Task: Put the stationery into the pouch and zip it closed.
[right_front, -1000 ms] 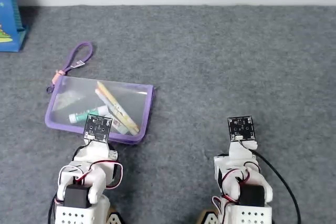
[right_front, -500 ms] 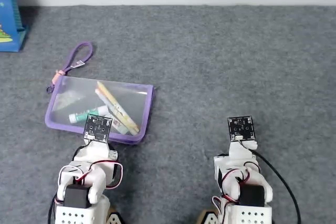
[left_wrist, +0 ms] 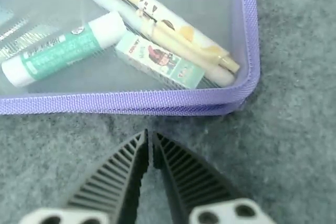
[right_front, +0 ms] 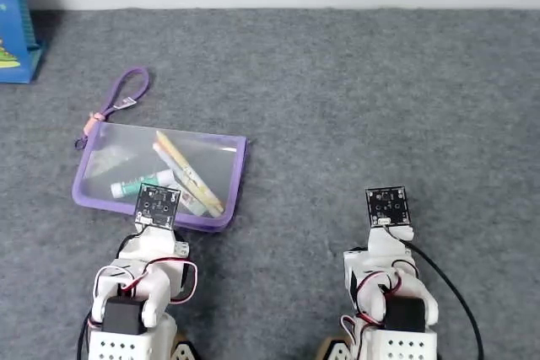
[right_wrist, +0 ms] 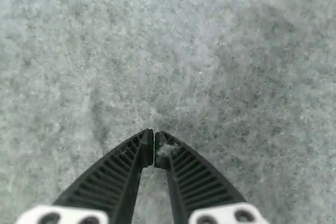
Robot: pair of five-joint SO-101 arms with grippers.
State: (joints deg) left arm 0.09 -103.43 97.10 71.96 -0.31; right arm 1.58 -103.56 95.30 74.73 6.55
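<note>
Blue box sits far-left on table; pouch lies crosswise, strap pointing toward box (pens diagonal inside); both arms' jaws together, empty.

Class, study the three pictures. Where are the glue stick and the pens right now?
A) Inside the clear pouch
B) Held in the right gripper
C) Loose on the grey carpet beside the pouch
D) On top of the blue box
A: the glue stick and pens lie behind the clear wall of the pouch, inside its purple edge, while the left gripper and right gripper are shut on nothing.
</note>
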